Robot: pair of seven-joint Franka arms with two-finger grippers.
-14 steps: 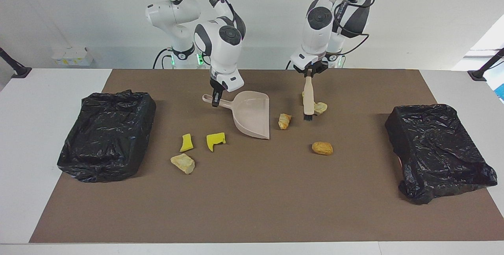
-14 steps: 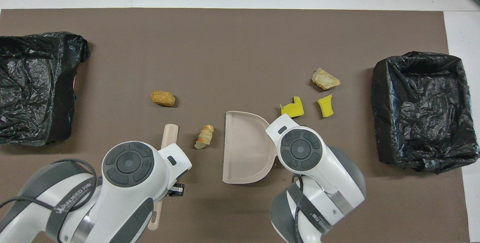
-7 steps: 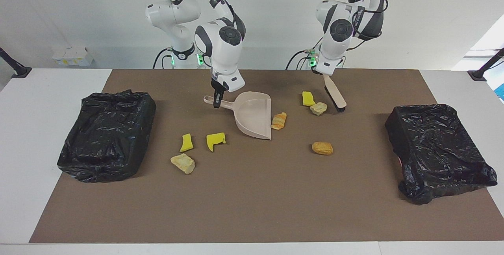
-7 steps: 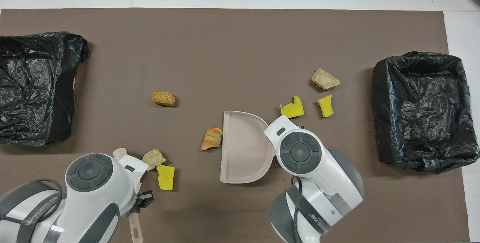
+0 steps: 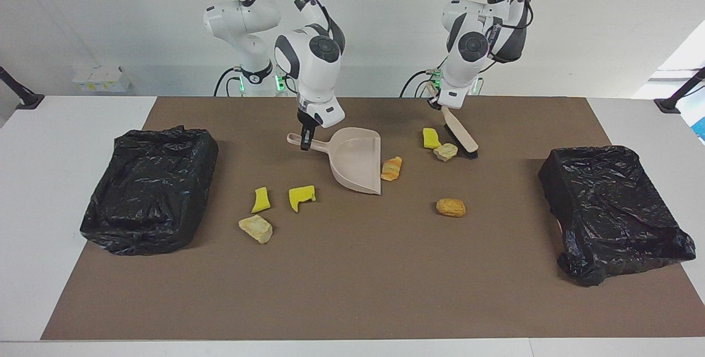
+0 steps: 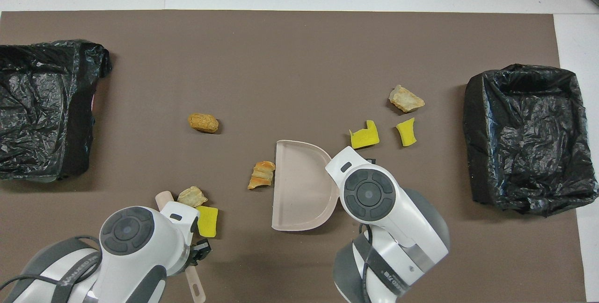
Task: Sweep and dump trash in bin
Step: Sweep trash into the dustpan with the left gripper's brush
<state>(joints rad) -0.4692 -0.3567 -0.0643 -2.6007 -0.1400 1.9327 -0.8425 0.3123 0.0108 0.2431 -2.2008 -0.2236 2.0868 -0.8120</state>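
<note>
Broadly, a brown mat (image 5: 352, 280) covers the table, with a black-lined bin (image 5: 151, 189) at the right arm's end and another black-lined bin (image 5: 611, 211) at the left arm's end. Between them the beige dustpan (image 5: 355, 161) rests on the mat, and the right gripper (image 5: 304, 142) is clamped on its handle. The left gripper (image 5: 440, 104) is closed on the handle of the black-bristled brush (image 5: 460, 138), which slants down with its bristles at the mat, just beside a yellow sponge piece (image 5: 430, 138) and a pale lump (image 5: 445, 152) that touch each other. A striped orange lump (image 5: 391, 168) lies against the dustpan's open edge. An orange-brown oval lump (image 5: 451, 207) sits farther from the robots. Toward the right arm's end lie two yellow sponge scraps (image 5: 302, 196) (image 5: 261, 200) and a beige lump (image 5: 256, 228).
</note>
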